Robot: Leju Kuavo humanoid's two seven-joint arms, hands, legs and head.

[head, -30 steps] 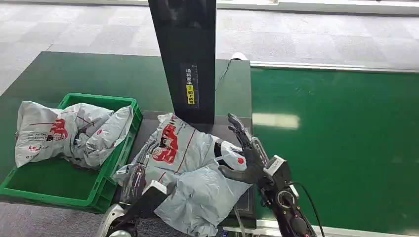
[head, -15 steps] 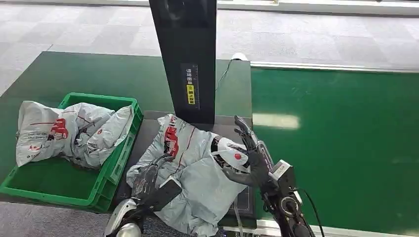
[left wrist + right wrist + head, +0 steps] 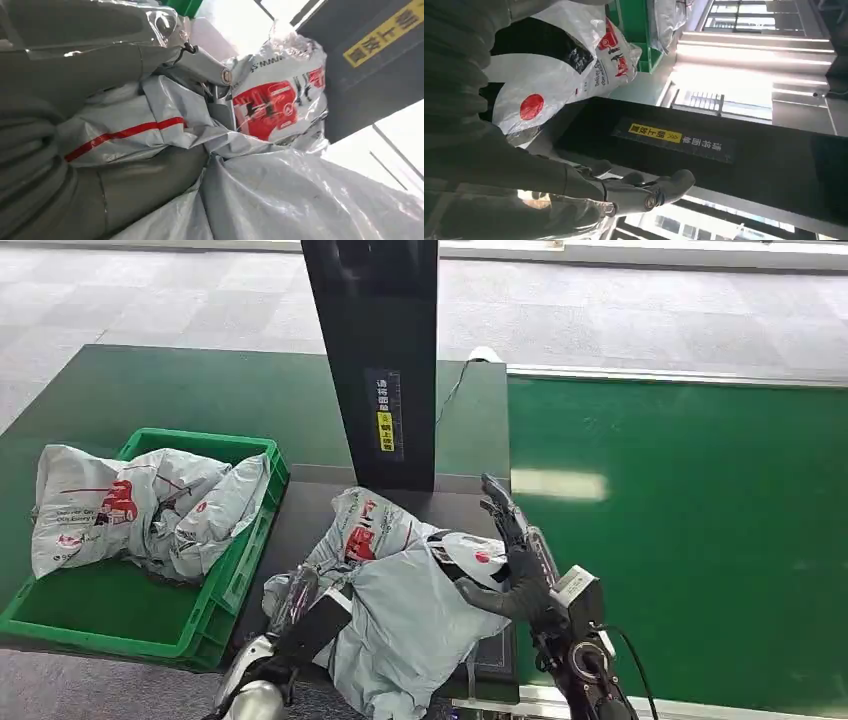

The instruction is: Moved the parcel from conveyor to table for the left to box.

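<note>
- The parcel (image 3: 400,590), a grey mailer bag, lies on the dark platform (image 3: 300,502) before the black scanner column (image 3: 375,360); it has bunched up since a second ago.
- The left hand (image 3: 298,592) has slid under its near-left edge, fingers closing on the film.
- The right hand (image 3: 510,555) rests spread against its right side.
- The green crate (image 3: 232,585), left of the column, is the likely destination; boxing is not yet done.

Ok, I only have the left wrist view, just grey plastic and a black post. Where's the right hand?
Observer: The right hand touches the parcel on its right side, fingers stretched toward the post.
Operator: What's the parcel lying on?
Observer: A dark table, beside the green conveyor belt, not on it.
Operator: And the box?
Observer: A green crate sits left of the parcel, with grey bags already in it.
</note>
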